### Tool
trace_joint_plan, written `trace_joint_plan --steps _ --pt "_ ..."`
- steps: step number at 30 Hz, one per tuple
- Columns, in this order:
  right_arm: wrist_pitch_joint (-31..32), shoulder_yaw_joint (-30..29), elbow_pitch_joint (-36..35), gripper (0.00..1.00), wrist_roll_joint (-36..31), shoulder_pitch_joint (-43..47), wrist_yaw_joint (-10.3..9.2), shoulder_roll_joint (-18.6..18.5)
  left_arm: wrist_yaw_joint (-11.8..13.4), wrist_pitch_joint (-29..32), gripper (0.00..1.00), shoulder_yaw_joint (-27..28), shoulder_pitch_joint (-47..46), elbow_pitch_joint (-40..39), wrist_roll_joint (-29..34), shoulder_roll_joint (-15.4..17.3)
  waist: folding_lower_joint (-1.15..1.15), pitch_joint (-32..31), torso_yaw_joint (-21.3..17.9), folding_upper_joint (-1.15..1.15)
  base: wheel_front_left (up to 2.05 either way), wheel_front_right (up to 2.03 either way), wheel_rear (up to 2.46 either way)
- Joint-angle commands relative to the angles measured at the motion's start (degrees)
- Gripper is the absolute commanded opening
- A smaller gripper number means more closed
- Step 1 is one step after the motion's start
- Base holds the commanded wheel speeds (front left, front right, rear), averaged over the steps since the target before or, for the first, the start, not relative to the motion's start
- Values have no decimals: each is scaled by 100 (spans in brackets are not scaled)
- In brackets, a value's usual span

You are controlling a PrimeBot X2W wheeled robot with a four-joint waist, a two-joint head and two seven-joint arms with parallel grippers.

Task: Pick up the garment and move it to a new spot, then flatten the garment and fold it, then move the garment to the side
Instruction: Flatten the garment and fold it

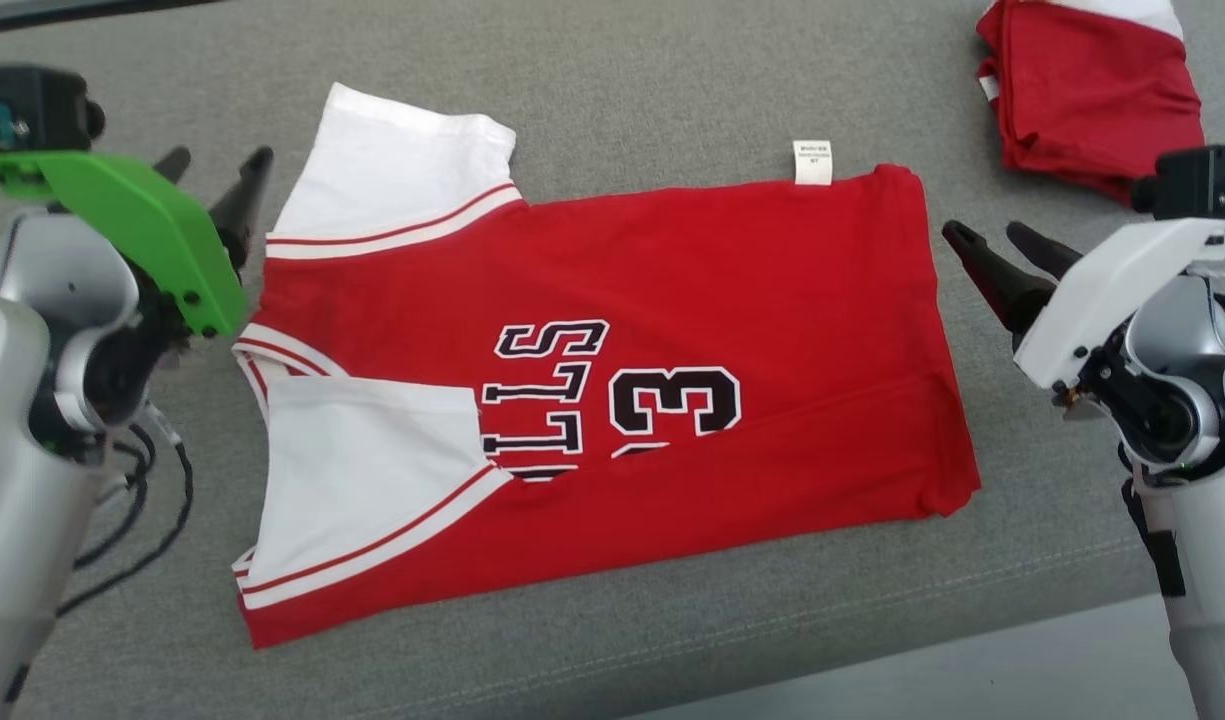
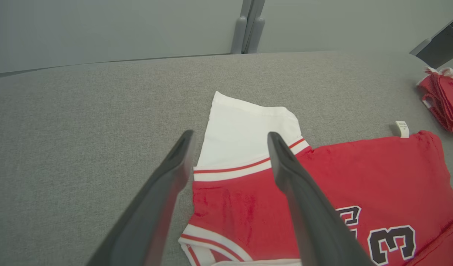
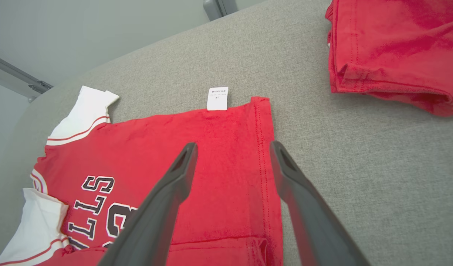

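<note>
**Jersey flat on grey surface, part-folded; both grippers open and empty**

The garment (image 1: 672,300), a red jersey with white sleeves, lies in the middle of the grey fabric surface (image 1: 612,80). The neck end points to the robot's left and the hem to its right. The near long edge is folded up over the body, and the fold line cuts across the lower part of the black lettering (image 1: 612,395). The near sleeve (image 1: 362,470) is turned in onto the red body. The far sleeve (image 1: 392,170) lies spread on the surface, outside the body outline. A small white label (image 1: 812,162) sticks out past the far edge, near the hem corner.

The left gripper (image 1: 220,158) is just beside the neck end, next to the far sleeve. Its fingers are spread apart with nothing between them. In the left wrist view they frame the far sleeve and its red stripe. A green cover (image 1: 142,230) sits behind the fingers.

The right gripper (image 1: 984,232) is just beside the hem edge. Its fingers are also spread and empty. In the right wrist view they straddle the hem seam. Neither gripper touches the cloth. A white cover (image 1: 1112,290) sits behind the right fingers.

A second red garment (image 1: 1092,90), folded, lies at the far right of the surface, well apart from the jersey.
</note>
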Motion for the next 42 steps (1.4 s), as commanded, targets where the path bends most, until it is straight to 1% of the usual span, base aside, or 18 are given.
trace_joint_plan --steps 1,5,8,12,17,22,28,31,36,37,38,39,40,41,42 --pt "40 79 12 100 48 -182 1 -30 -30 160 100 -39 -268 101 61 52 -1 511 -328 0 0 0 0" --pt "99 373 100 100 84 -652 1 -46 -170 634 100 -176 -983 390 197 198 -1 880 -508 0 0 0 0" --pt "90 596 191 100 134 -962 1 -52 -240 870 100 -243 -1373 632 259 234 -1 1112 -636 0 0 0 0" --pt "40 893 280 100 237 -1333 1 -36 -321 1119 100 -312 -1759 907 342 330 -1 1389 -847 0 0 0 0" --pt "-41 1248 353 100 454 -1687 1 -27 -428 1376 100 -298 -2113 1132 375 544 -1 1650 -1142 0 0 0 0" --pt "-155 1501 392 100 645 -1855 1 -69 -417 1458 100 -253 -2277 1283 418 718 -1 1781 -1340 0 0 0 0" --pt "-302 1684 467 100 798 -1918 1 -120 -374 1480 100 -290 -2294 1380 504 875 -1 1821 -1461 0 0 0 0" --pt "-374 1762 515 100 865 -1927 1 -158 -337 1468 100 -298 -2248 1400 560 975 -1 1825 -1495 0 0 0 0" --pt "-470 1847 595 100 956 -1952 1 -229 -310 1522 100 -301 -2247 1399 554 1054 -1 1806 -1488 0 0 0 0" --pt "-485 1860 612 100 964 -1959 1 -241 -318 1527 93 -311 -2253 1392 547 1053 -1 1797 -1479 0 0 0 0" --pt "-486 1873 631 100 972 -1973 1 -253 -327 1549 84 -320 -2255 1382 533 1038 -1 1786 -1466 0 0 0 0" --pt "-494 1888 645 100 983 -1994 1 -262 -362 1553 60 -335 -2251 1369 511 1022 -1 1775 -1455 0 0 0 0" --pt "-511 1910 656 100 998 -2013 1 -265 -403 1563 51 -338 -2237 1361 471 1000 -1 1763 -1447 0 0 0 0" --pt "-521 1925 681 100 1011 -2035 1 -266 -418 1559 47 -347 -2225 1357 470 982 -1 1755 -1442 0 0 0 0" --pt "-524 1939 702 100 1014 -2064 1 -261 -427 1534 46 -356 -2212 1372 467 963 -1 1750 -1442 0 0 0 0"
